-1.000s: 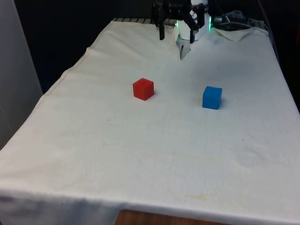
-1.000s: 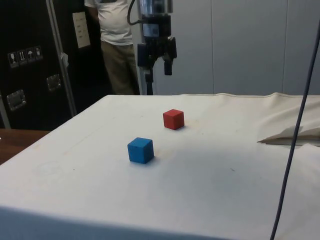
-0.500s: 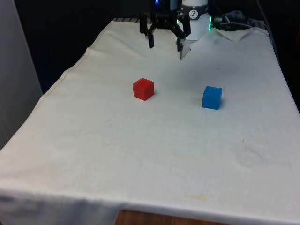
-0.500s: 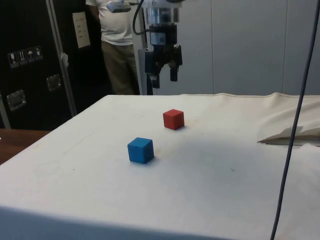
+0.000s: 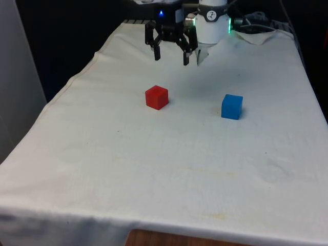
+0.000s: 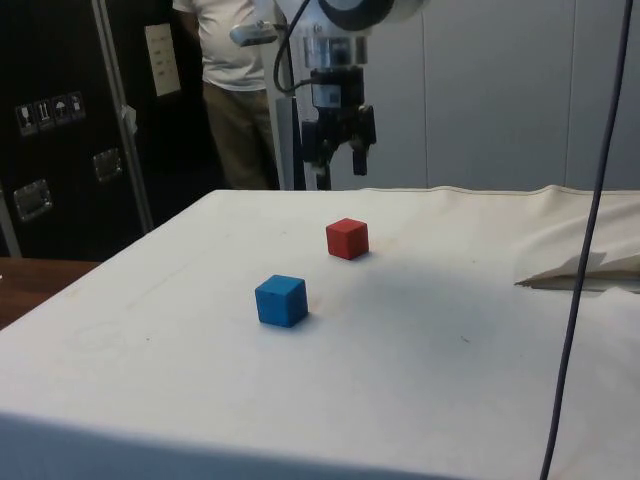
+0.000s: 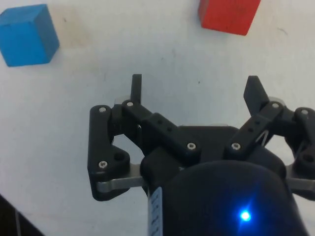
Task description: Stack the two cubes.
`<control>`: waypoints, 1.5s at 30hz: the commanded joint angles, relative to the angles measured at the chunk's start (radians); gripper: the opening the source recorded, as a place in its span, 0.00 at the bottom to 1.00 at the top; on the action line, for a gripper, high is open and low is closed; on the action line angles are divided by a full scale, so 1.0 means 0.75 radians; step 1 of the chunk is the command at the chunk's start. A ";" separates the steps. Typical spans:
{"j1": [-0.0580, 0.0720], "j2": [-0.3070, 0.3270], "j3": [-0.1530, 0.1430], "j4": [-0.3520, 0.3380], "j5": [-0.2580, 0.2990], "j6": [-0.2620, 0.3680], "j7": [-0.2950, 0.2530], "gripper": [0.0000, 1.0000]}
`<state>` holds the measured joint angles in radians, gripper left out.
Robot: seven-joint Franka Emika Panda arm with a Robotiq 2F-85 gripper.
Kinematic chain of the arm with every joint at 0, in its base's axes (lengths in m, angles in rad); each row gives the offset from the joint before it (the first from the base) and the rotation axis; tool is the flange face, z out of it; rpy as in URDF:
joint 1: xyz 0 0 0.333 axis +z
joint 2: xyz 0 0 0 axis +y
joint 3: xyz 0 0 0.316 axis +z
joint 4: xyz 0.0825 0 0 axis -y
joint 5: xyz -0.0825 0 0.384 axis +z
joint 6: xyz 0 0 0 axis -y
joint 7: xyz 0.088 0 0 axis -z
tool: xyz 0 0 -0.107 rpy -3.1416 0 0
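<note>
Nothing of the stack is built yet. The red cube (image 5: 157,97) and the blue cube (image 5: 232,106) both sit flat on the cloth-covered desk (image 5: 154,169), well apart from one another, neither lifted nor touched. Taking the red cube as the landmark: the blue cube lies off to the front view's right of it and a little nearer that camera; in the side view the red cube (image 6: 347,238) sits farther back and the blue cube (image 6: 281,301) nearer the camera.

The gripper (image 5: 171,54) hangs in the air above the desk, beyond the red cube towards the far end, and only a little to the front view's right of it. In the side view the gripper (image 6: 339,160) is clearly above the red cube and clear of the cloth. Judging from this, the work is at the approach step: all of the picking, carrying and placing is left to do, and the red cube looks the likelier first target, being the closer one.

The jaws stand spread wide, with bare cloth showing between them in the wrist view, where the gripper (image 7: 194,93) points down at the desk. They hold nothing and touch nothing. In that view the red cube (image 7: 228,14) lies ahead of the fingertips and the blue cube (image 7: 27,34) off to one side.

A person (image 6: 232,80) stands behind the desk's far corner in the side view.
</note>
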<state>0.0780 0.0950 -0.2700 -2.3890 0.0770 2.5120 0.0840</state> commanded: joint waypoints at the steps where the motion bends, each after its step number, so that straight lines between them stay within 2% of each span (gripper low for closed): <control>1: -0.001 0.004 0.000 -0.009 0.013 0.031 0.000 1.00; 5: 0.001 0.029 -0.005 -0.020 0.000 0.085 0.027 1.00; 6: 0.000 0.027 -0.004 -0.012 0.000 0.055 0.016 1.00; 8: 0.003 0.047 -0.008 -0.029 -0.012 0.125 0.048 1.00; 13: 0.005 0.076 -0.015 -0.041 -0.035 0.199 0.080 1.00; 14: 0.000 0.068 -0.004 -0.039 -0.005 0.171 0.053 1.00; 16: 0.007 0.088 -0.016 -0.044 -0.040 0.220 0.084 1.00; 20: 0.005 0.108 -0.015 -0.049 -0.039 0.253 0.079 1.00; 21: 0.001 0.101 -0.004 -0.047 -0.011 0.233 0.059 1.00; 22: 0.004 0.109 -0.013 -0.051 -0.032 0.257 0.073 1.00; 29: 0.000 0.149 -0.007 -0.052 -0.011 0.287 0.056 1.00; 30: 0.001 0.143 -0.007 -0.049 -0.011 0.265 0.057 1.00; 38: -0.001 0.237 -0.017 -0.044 -0.013 0.369 0.056 1.00; 39: 0.001 0.221 -0.015 -0.048 -0.011 0.348 0.055 1.00; 40: -0.001 0.247 -0.019 -0.041 -0.012 0.379 0.056 1.00; 45: 0.001 0.300 -0.035 -0.023 -0.017 0.417 0.059 1.00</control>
<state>0.0780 0.3130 -0.2920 -2.4090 0.0690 2.8150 0.1250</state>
